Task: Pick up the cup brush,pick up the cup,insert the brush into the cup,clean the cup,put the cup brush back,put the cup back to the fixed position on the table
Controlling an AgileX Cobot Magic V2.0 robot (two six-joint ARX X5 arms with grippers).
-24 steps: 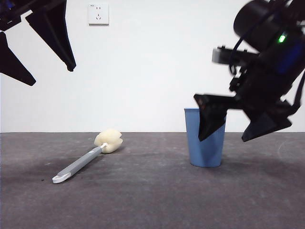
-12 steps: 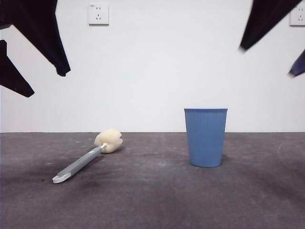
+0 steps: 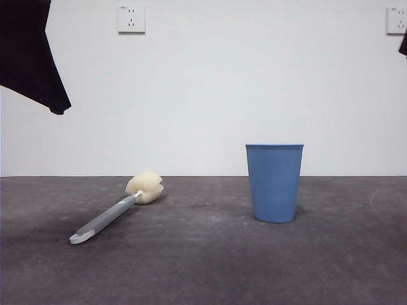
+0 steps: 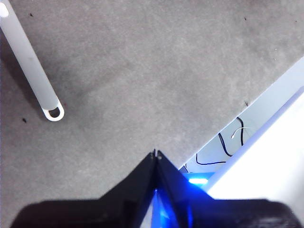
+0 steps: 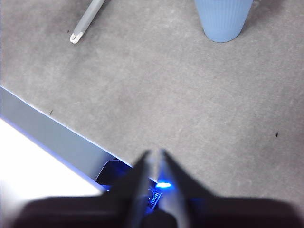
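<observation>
The cup brush lies flat on the table at the left, its cream sponge head toward the back and its white loop toward the front. The blue ribbed cup stands upright right of centre, with nothing touching it. My left gripper hangs high above the table near the brush's looped end, jaws shut and empty; in the front view it is the dark shape at the top left corner. My right gripper is raised well back from the cup, jaws shut on nothing.
Two white wall sockets sit on the back wall. The table's near edge shows in both wrist views, with cables beyond it. A black tip of the right arm shows at the top right corner.
The right gripper rose from beside the cup up and out of the front view. The left gripper drew toward the top left corner and its two jaws came together. Brush and cup stayed put.
</observation>
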